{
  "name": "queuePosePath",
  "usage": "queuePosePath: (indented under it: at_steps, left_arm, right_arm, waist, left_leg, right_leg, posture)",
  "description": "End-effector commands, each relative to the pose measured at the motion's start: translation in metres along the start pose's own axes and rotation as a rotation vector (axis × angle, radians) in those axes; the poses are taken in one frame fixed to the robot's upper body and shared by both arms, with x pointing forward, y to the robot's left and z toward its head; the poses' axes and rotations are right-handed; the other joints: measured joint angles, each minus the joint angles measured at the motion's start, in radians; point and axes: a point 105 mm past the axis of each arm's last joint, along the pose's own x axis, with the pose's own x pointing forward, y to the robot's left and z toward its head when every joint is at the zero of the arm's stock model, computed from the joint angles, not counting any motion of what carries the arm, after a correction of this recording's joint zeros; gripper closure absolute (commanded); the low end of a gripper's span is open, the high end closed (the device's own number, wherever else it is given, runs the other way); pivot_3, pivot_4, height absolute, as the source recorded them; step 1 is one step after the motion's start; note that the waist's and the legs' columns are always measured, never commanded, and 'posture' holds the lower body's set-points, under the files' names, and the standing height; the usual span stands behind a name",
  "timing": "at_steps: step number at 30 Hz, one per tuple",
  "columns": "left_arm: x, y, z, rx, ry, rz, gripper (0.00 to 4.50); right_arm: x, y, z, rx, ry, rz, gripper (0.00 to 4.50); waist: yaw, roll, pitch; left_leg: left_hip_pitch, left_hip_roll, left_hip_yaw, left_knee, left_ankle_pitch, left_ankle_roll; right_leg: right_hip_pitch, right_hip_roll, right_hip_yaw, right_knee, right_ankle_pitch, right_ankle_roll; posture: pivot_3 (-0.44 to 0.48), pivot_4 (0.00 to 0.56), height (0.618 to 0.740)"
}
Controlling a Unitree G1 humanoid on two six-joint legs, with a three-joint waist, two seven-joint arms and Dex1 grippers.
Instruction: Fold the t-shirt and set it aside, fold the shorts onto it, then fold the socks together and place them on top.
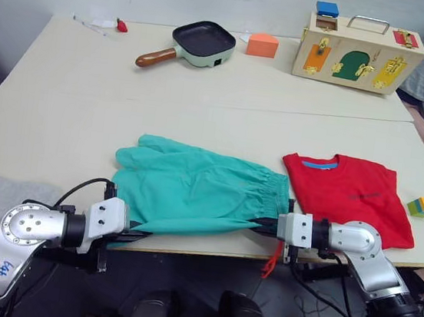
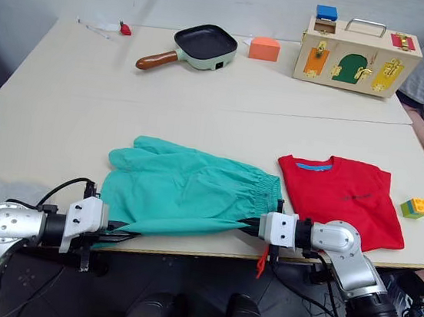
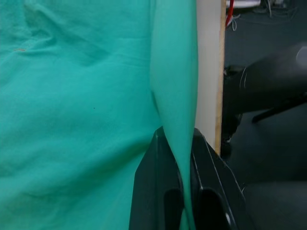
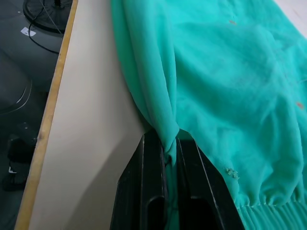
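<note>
Pinching shorts (image 1: 192, 191) hem, both tools' tips in view

left hand (image 3: 182, 191) clamped, right hand (image 4: 170, 158) clamped

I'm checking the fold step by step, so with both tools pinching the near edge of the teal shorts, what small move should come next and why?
Probably lower both tools together, lay the near edge down at the table's near edge and let go. The left tool and right tool are each shut on the shorts, which lie beside the t-shirt, already folded in half.
</note>
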Motion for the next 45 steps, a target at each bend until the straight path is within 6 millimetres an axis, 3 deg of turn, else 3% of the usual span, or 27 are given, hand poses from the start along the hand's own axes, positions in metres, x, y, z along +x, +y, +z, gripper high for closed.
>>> queuePosePath:
  at_steps: [1, 5, 8, 10, 12, 15, 19, 23, 30, 37, 45]
  left_arm:
    - [-0.005, 0.002, 0.004, -0.023, -0.015, 0.028, 3.83]
    - [-0.012, -0.005, 0.008, -0.078, -0.090, -0.064, 2.63]
    - [-0.031, -0.005, 0.017, -0.142, -0.166, -0.156, 1.69]
    - [-0.041, 0.004, 0.024, -0.172, -0.195, -0.177, 1.65]
    - [-0.046, 0.015, 0.031, -0.181, -0.224, -0.186, 1.65]
    - [-0.041, 0.035, 0.043, -0.149, -0.278, -0.170, 2.04]
    - [-0.016, 0.058, 0.046, -0.058, -0.284, -0.147, 3.16]
    - [0.016, 0.068, 0.048, 0.018, -0.286, -0.173, 4.45]
    - [0.054, 0.089, 0.038, 0.122, -0.255, -0.104, 4.48]
    - [0.071, 0.108, 0.032, 0.135, -0.252, -0.004, 4.48]
    - [0.076, 0.102, 0.025, 0.107, -0.266, -0.008, 4.48]
  right_arm:
    - [-0.023, -0.008, -0.004, 0.030, 0.035, -0.049, 3.74]
    - [-0.039, -0.010, 0.004, 0.124, -0.018, -0.098, 2.41]
    - [-0.057, 0.000, 0.026, 0.394, -0.153, -0.109, 1.39]
    - [-0.068, 0.009, 0.038, 0.587, -0.203, -0.117, 0.56]
    - [-0.075, 0.018, 0.046, 0.729, -0.223, -0.140, 0.13]
    - [-0.083, 0.034, 0.050, 0.965, -0.202, -0.182, 0.00]
    - [-0.076, 0.056, 0.043, 1.230, -0.110, -0.261, 0.00]
    - [-0.060, 0.046, 0.041, 1.381, -0.194, -0.405, 0.00]
    - [-0.044, 0.044, 0.016, 1.538, -0.087, -0.581, 0.00]
    - [-0.031, 0.046, 0.033, 1.661, -0.101, -0.555, 0.00]
    - [-0.038, 0.042, 0.049, 1.689, -0.114, -0.551, 0.00]
  waist:
    - [0.002, 0.000, 0.000]
    - [0.010, 0.001, 0.000]
    - [0.021, 0.001, 0.001]
    - [0.027, 0.002, 0.001]
    - [0.035, 0.004, 0.001]
    - [0.049, 0.004, 0.001]
    - [0.050, 0.004, 0.000]
    - [0.046, 0.002, -0.001]
    - [0.048, 0.001, -0.001]
    - [0.046, -0.003, -0.004]
    - [0.047, -0.003, -0.004]
  left_leg:
    - [0.000, 0.000, 0.000, 0.000, 0.000, 0.000]
    - [0.000, 0.000, 0.000, 0.000, 0.000, 0.000]
    - [0.000, 0.001, 0.000, 0.000, -0.001, -0.001]
    - [0.000, 0.003, -0.001, 0.000, -0.002, -0.002]
    - [0.000, 0.003, -0.002, 0.000, -0.002, -0.002]
    - [0.000, 0.003, -0.002, 0.000, -0.004, 0.003]
    - [0.000, 0.002, -0.001, 0.000, -0.004, 0.002]
    - [-0.001, 0.003, 0.001, -0.001, -0.003, 0.000]
    - [-0.002, 0.002, 0.004, -0.001, -0.003, 0.001]
    - [-0.002, 0.002, 0.004, 0.000, -0.002, 0.006]
    - [-0.002, 0.003, 0.004, 0.000, -0.001, 0.010]
  right_leg:
    - [0.000, 0.000, 0.000, 0.000, 0.000, 0.000]
    - [0.000, 0.000, 0.000, -0.001, 0.000, 0.000]
    - [0.000, 0.000, 0.000, -0.001, -0.001, -0.001]
    - [-0.001, 0.000, -0.001, -0.001, -0.002, -0.004]
    - [0.000, 0.000, -0.001, -0.001, -0.002, -0.004]
    - [0.000, 0.000, -0.001, -0.001, -0.002, -0.004]
    - [0.000, 0.000, 0.000, -0.002, -0.002, -0.004]
    - [0.000, 0.001, -0.001, -0.004, -0.001, -0.003]
    - [-0.002, 0.001, -0.001, -0.004, 0.000, -0.002]
    - [0.000, 0.000, 0.000, -0.006, 0.001, 0.001]
    - [0.000, 0.001, -0.001, -0.007, 0.001, 0.001]
  posture:
    - [0.000, 0.150, 0.740]
    - [0.000, 0.150, 0.740]
    - [0.000, 0.150, 0.740]
    - [0.000, 0.150, 0.740]
    - [0.000, 0.150, 0.740]
    - [0.000, 0.150, 0.740]
    - [0.000, 0.150, 0.740]
    - [0.000, 0.150, 0.740]
    - [0.000, 0.150, 0.740]
    - [0.000, 0.150, 0.740]
    - [0.000, 0.150, 0.740]
